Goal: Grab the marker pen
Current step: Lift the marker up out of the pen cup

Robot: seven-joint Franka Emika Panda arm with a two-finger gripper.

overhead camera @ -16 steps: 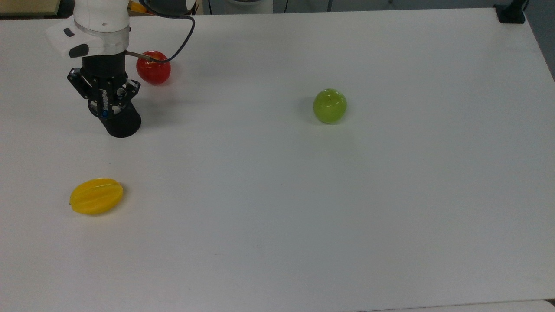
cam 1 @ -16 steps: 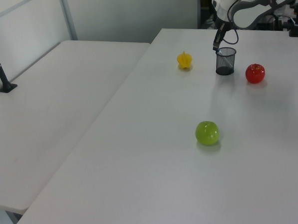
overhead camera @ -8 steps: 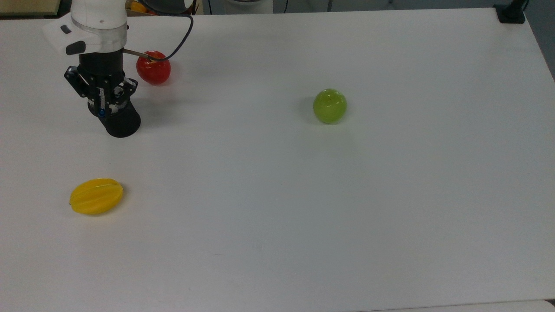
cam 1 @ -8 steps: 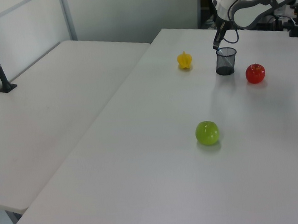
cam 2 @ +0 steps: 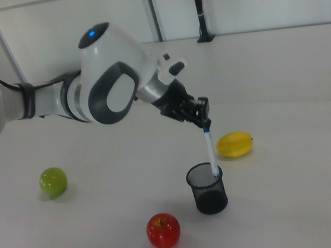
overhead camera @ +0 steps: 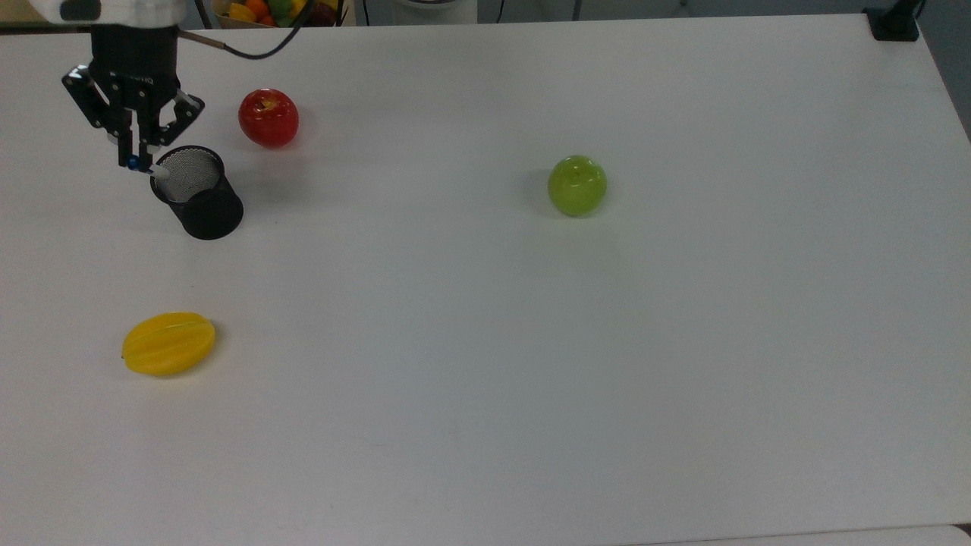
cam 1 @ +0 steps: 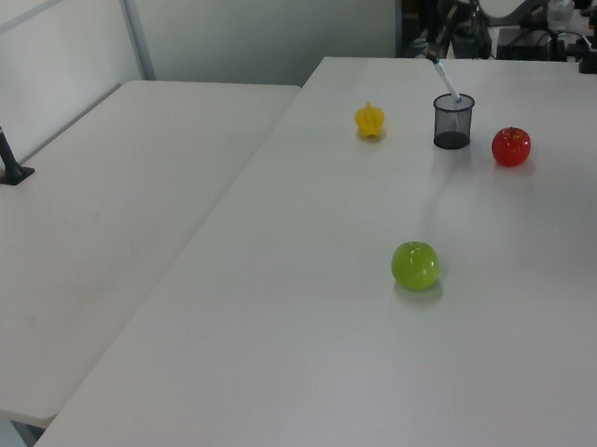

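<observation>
Black mesh of the pen holder point(overhead camera: 199, 193) is now uncovered in the top view: a second ago the pincer point(overhead camera: 135, 159) sat low over its mouth, and since then it has risen and drawn toward the top view's upper left. With it has come the marker pen point(cam 2: 209, 150), pinched by its upper end between the fingers. That suggests the grasp has held and the lift is well along. In the right view the pen's lower end still reaches about to the holder's rim, so it does not look fully clear of the cup yet.

The pen's long axis runs close to vertical. In the right view it hangs almost straight down from the pincer, with its lower end at the cup. In the left view it leans a little, its top toward the left view's left and its bottom toward the holder.

On the table point(overhead camera: 531, 341) the red apple point(overhead camera: 268, 117), the green apple point(overhead camera: 577, 185) and the yellow fruit point(overhead camera: 168, 343) lie well apart from the pen.
</observation>
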